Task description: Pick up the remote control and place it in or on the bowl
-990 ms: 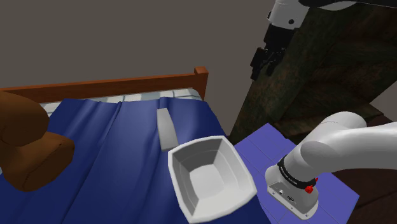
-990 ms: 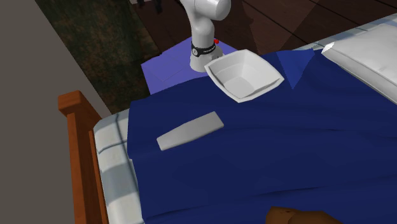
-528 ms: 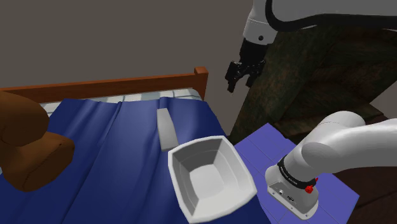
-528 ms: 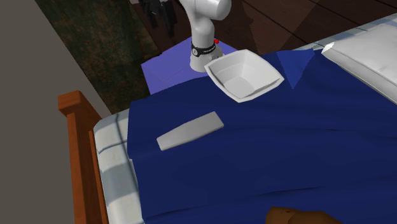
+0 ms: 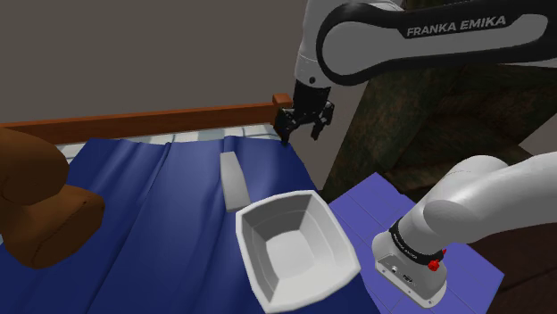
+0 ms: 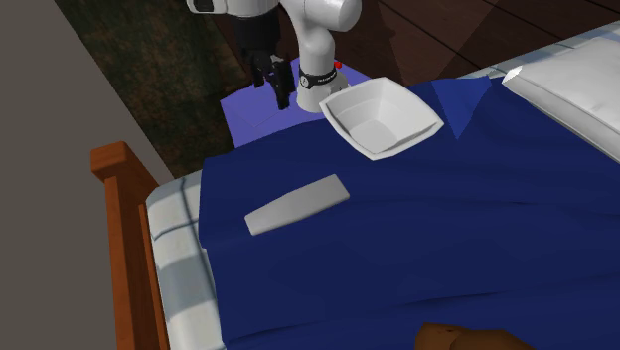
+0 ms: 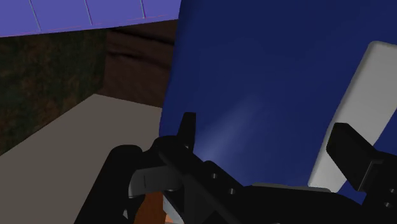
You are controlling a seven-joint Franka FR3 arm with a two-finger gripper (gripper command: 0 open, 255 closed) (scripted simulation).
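Note:
A flat grey remote control [image 5: 234, 177] [image 6: 298, 204] lies on the blue bedcover, apart from the bowl. The white square bowl [image 5: 295, 245] [image 6: 381, 116] sits upright at the bed's edge nearest the stand. My black gripper [image 5: 303, 132] [image 6: 281, 91] hangs open above the bed's corner by the wooden post, to the right of the remote in the shoulder view and well above it. In the wrist view the gripper [image 7: 270, 143] has its fingers wide apart, with nothing between them. The remote [image 7: 353, 108] lies past the right fingertip [image 7: 353, 149] on the blue cover.
A wooden bed rail [image 5: 152, 116] [image 6: 124, 239] runs behind the remote. A brown plush shape [image 5: 36, 196] lies at the shoulder view's left. A white pillow [image 6: 576, 80] sits at the second exterior view's right. The arm's base stands on a purple box [image 5: 375, 205].
The arm has swung down and toward the shoulder view's left, from over the dark floor to the bed's corner. The fingers stayed open. Remote and bowl have not moved.

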